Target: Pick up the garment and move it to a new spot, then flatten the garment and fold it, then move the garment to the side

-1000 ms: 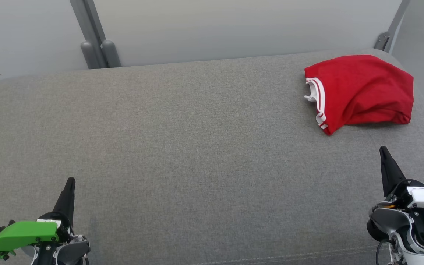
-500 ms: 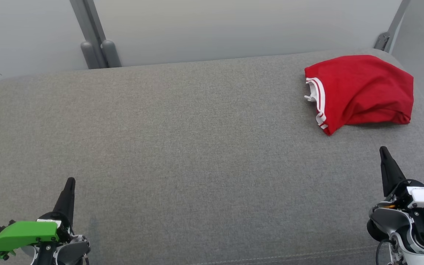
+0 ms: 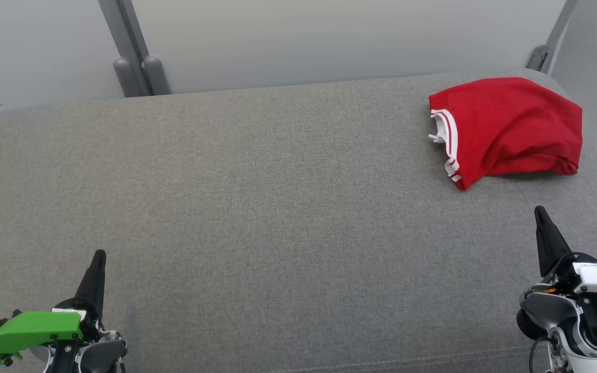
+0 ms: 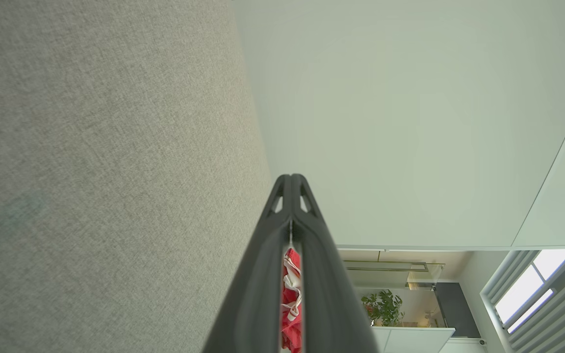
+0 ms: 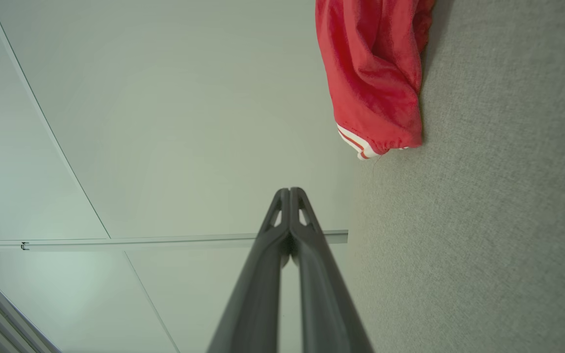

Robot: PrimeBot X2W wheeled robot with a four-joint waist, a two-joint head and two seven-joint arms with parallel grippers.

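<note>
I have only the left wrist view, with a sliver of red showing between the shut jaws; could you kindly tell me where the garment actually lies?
Observer: The garment lies bunched at the far right corner of the grey cushion.
Operator: Thank you. Is the right arm touching it?
Observer: No. The right gripper sits short of it, jaws shut, bare cushion between them.
Operator: Which side has the trim?
Observer: The white-striped band runs down the garment's left edge in the head view.
</note>
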